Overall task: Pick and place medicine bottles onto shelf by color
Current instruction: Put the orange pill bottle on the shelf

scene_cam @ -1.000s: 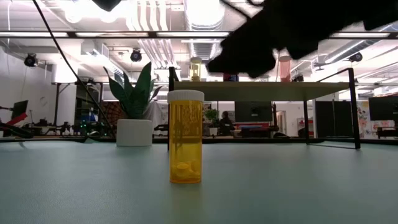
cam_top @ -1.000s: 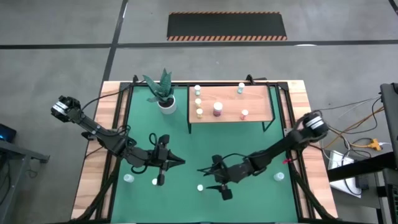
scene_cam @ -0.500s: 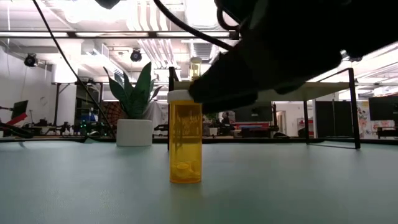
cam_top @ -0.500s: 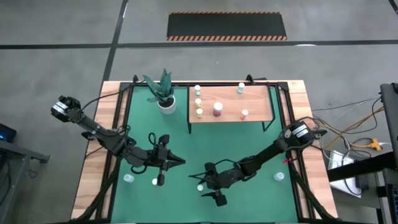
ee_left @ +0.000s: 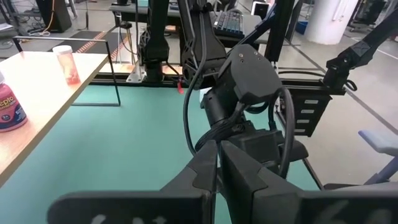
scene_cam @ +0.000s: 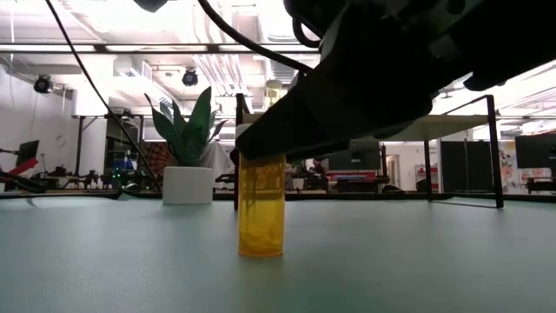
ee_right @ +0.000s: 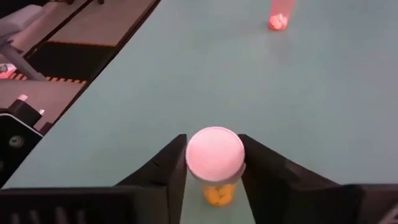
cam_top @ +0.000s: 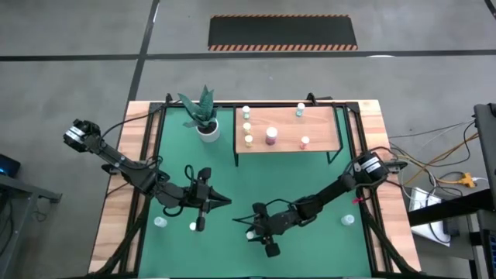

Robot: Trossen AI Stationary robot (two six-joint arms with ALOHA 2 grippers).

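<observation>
A yellow-orange bottle (scene_cam: 261, 209) with a white cap (ee_right: 214, 153) stands upright on the green mat (cam_top: 232, 174), near the table's near edge (cam_top: 249, 232). My right gripper (cam_top: 258, 232) is open and reaches over it, one finger (ee_right: 175, 163) on each side of the cap; in the low view it covers the cap. My left gripper (cam_top: 215, 201) is shut and waits above the mat, left of the bottle. The shelf (cam_top: 322, 132) stands at the far side and carries two yellow bottles (cam_top: 247, 126), a larger magenta one (cam_top: 271, 136), two teal ones (cam_top: 300, 109) and an orange one (cam_top: 304, 142). My right gripper comes at the bottle's cap slanting down from the table's right, a finger close on each side. Whether the fingers touch the cap I cannot tell. The bottle stands upright with its base on the mat.
Loose bottles stand on the mat at the near left (cam_top: 160, 222), (cam_top: 193, 226) and the near right (cam_top: 347, 220). A white pot with a green plant (cam_top: 206, 124) stands left of the shelf. Black frame rails (cam_top: 147, 155) line the mat's sides.
My right gripper has moved toward the table's left edge and down, onto the yellow-orange bottle, until its fingers flank the cap. The bottle has stayed where it was, upright on the mat.
</observation>
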